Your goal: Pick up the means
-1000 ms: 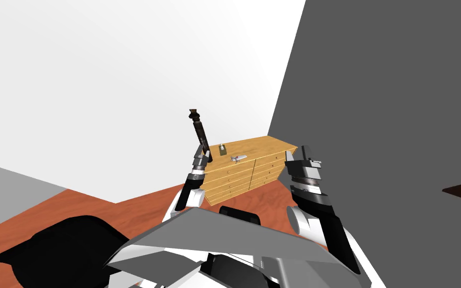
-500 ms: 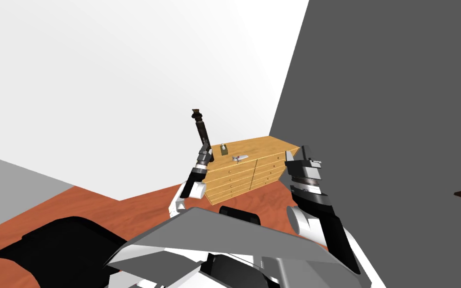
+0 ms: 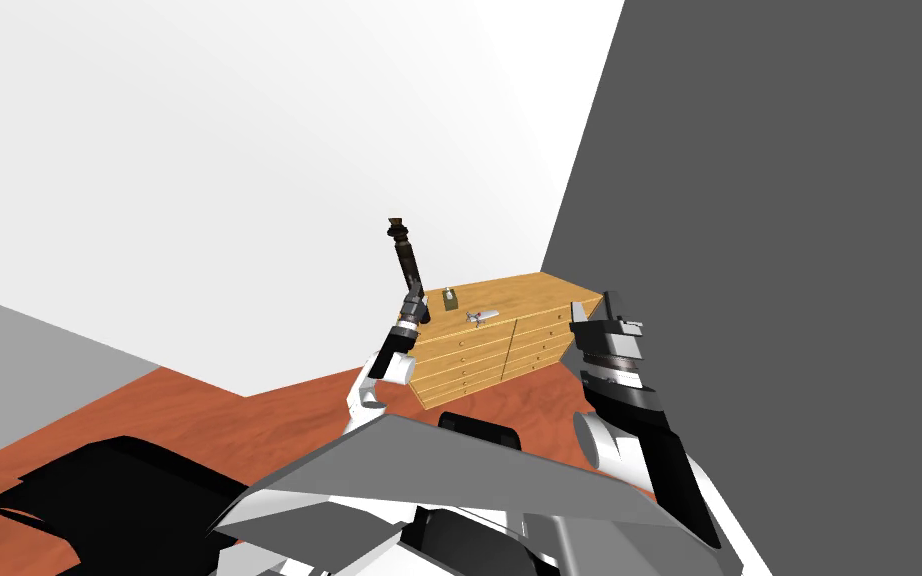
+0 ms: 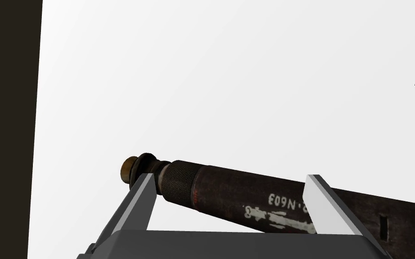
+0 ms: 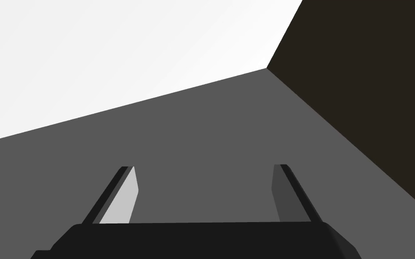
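A dark brown rod-shaped tool (image 3: 405, 255) with a knurled collar and a brass knob at its end stands nearly upright on the dresser's left end, in front of the white wall. My left gripper (image 3: 413, 303) is open and empty in front of its lower part. In the left wrist view the tool (image 4: 229, 191) lies across beyond the two fingers (image 4: 140, 200), white lettering showing on its side. My right gripper (image 3: 601, 308) is raised at the right, open and empty, its fingers (image 5: 123, 195) wide apart.
A light wooden dresser (image 3: 509, 335) with several drawers stands ahead in the corner of a white and a grey wall. On it also lie a small olive box (image 3: 448, 298) and a small grey object (image 3: 479, 317). A black area (image 3: 99, 490) marks the red-brown floor at lower left.
My view has swung a little, so the walls and floor have shifted. My left arm has reached slightly further forward and right, holding nothing. The right arm has not moved.
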Available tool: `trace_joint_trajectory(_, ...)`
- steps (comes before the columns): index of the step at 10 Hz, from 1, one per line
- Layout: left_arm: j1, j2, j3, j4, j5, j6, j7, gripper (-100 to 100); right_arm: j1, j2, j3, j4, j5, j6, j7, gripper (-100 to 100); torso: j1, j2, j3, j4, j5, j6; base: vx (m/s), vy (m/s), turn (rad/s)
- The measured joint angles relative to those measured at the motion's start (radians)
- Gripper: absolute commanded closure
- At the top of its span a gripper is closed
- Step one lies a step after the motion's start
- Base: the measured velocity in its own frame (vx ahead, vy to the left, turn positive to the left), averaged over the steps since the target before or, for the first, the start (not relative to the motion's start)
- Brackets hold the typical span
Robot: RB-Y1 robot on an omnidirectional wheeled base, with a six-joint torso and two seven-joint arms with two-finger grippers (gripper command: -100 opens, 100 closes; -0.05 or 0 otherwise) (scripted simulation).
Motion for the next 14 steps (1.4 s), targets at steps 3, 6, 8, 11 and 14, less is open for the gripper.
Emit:
trace_joint_trajectory(3,-0.083,0.021,0.014,0.053,0.017,0.082,-0.002,-100,0.000,0.000,0.000,0.000,0.000,0.000,0.000,0,0.000,0.000,0.000,0.000,0.000,0.000,0.004,0.004,0.032)
trace_joint_trajectory(6,-0.168,0.027,0.022,0.092,0.028,0.180,-0.007,-100,0.000,0.000,0.000,0.000,0.000,0.000,0.000,0,-0.001,0.000,0.000,0.000,0.000,0.000,0.005,-0.001,0.046)
trace_joint_trajectory(8,-0.227,0.031,0.027,0.127,0.035,0.248,-0.011,-100,0.000,0.000,0.000,0.000,0.000,0.000,0.000,0,-0.001,0.000,0.000,0.000,0.000,0.000,0.005,-0.007,0.043)
trace_joint_trajectory(11,-0.302,0.042,0.037,0.182,0.049,0.322,-0.011,-100,0.000,0.000,0.000,0.000,0.000,0.000,0.000,0,-0.001,0.000,0.000,0.000,0.000,0.000,0.004,-0.006,0.031)
trace_joint_trajectory(14,-0.369,0.045,0.044,0.222,0.058,0.397,-0.013,-100,0.000,0.000,0.000,0.000,0.000,0.000,0.000,0,-0.001,0.000,0.000,0.000,0.000,0.000,0.005,-0.012,0.029)
